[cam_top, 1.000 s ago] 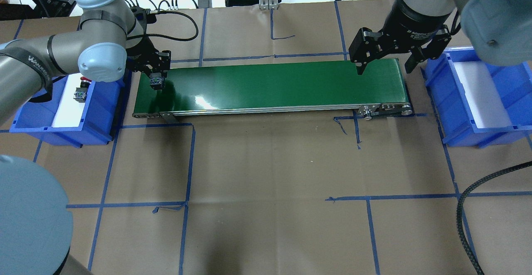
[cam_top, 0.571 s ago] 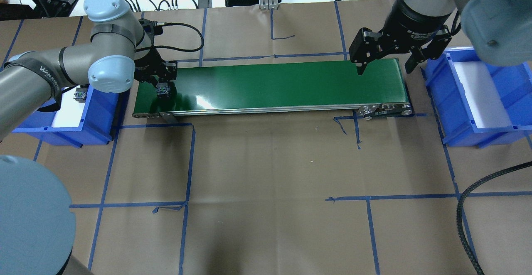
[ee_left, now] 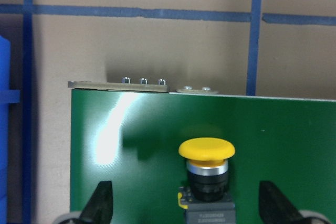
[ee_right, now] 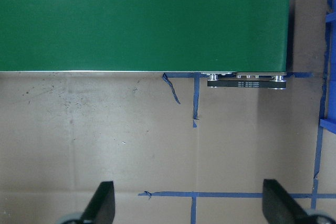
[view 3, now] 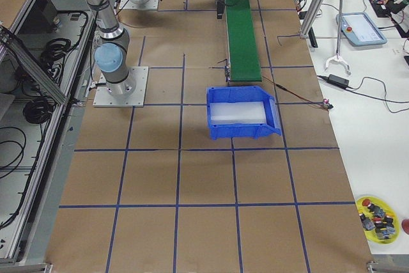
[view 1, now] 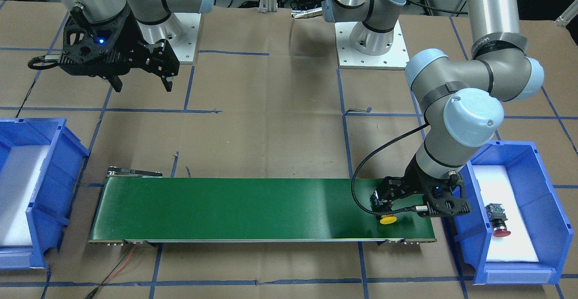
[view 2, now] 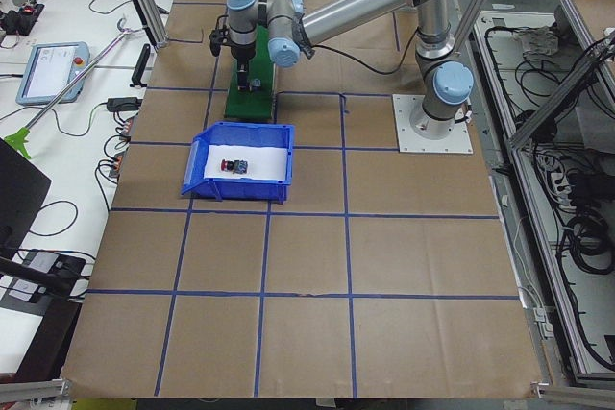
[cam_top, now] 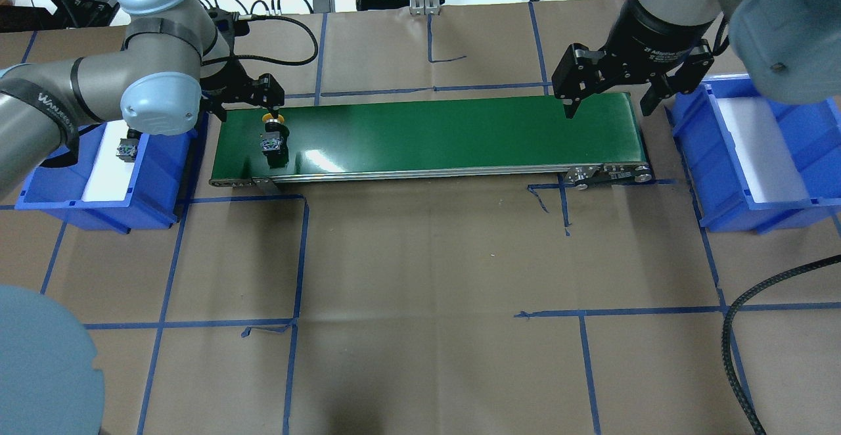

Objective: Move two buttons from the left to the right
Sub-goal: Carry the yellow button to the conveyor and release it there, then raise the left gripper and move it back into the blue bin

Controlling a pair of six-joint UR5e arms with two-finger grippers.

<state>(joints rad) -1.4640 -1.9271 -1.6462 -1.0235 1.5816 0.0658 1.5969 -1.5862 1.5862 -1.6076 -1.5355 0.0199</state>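
Brown paper covers the table, gridded with blue tape. A green conveyor belt runs across it between two blue bins.

Yellow button: it lies on its side at the belt's left end, cap toward the far edge, contact block toward the robot. In the left wrist view we see it free of the fingers, which stand wide on either side without touching it. The left gripper hovers just above it and holds nothing.

Red button: it lies on the white foam liner of the left bin, well apart from either gripper.

Right gripper: spread wide and holding nothing, it hangs over bare table on the robot's side of the belt's right end, beside the right bin. That bin shows us only its white liner.

Progress, our reading: the task is under way but early. One button is set on the belt and has yet to travel its length; neither has reached the right bin. What is left is to bring the yellow one across and drop it in, then do the same round for the red.

Surroundings: a white side bench stands along the table's far edge. It carries a teach pendant and a yellow dish of small spare parts. We see no operator in any view.
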